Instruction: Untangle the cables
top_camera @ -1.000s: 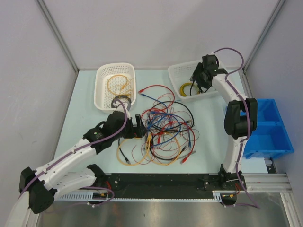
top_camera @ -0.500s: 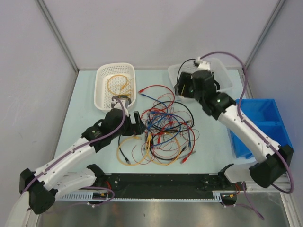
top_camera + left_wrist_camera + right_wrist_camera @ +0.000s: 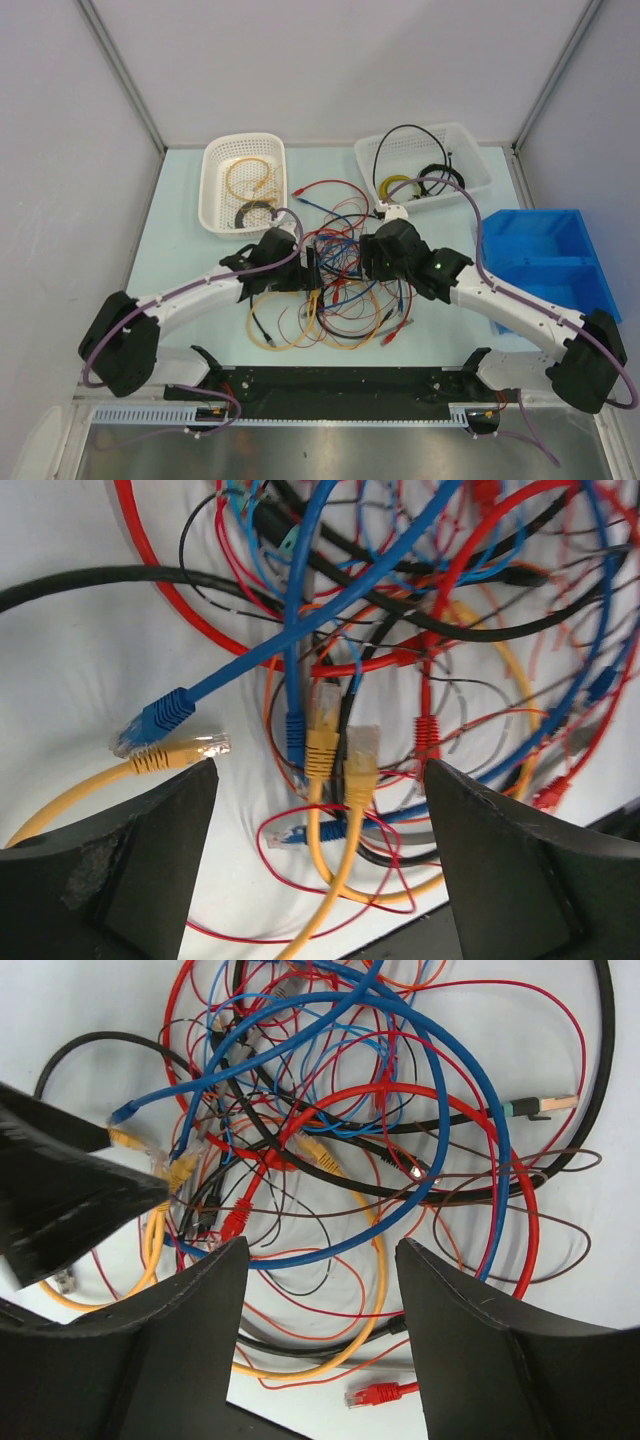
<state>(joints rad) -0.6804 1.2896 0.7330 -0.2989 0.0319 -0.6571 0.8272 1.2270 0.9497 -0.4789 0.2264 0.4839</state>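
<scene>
Cables [image 3: 350, 312] are lying in one knotted heap on the pale table [image 3: 190, 250] at the middle of the top view, red, blue, yellow-orange and black strands crossing so densely that a count of them is not possible. Two arms are reaching into the heap from either side. In the top view the left gripper [image 3: 312, 268] is sitting at the heap's left edge and the right gripper [image 3: 368, 256] at its upper right edge. In the left wrist view the left gripper [image 3: 320, 770] is showing its jaws standing wide apart with nothing clamped, and three yellow plugs [image 3: 322, 742] are showing above and between its two fingers. The right gripper [image 3: 322, 1250] is likewise holding its jaws apart over the loops and gripping nothing. One red plug [image 3: 375, 1393] is lying at the bottom edge between its fingers. Whether either gripper is touching a strand is hard to make out. Two white baskets are standing at the top of the top view: the left basket [image 3: 212, 195] is holding one orange coil [image 3: 250, 178] and one black coil [image 3: 253, 213], and the right basket [image 3: 475, 178] is holding one yellow coil [image 3: 398, 186] and black cable whose count is unclear. One blue bin [image 3: 560, 300] is sitting at the right edge, partly covered by the right arm.
</scene>
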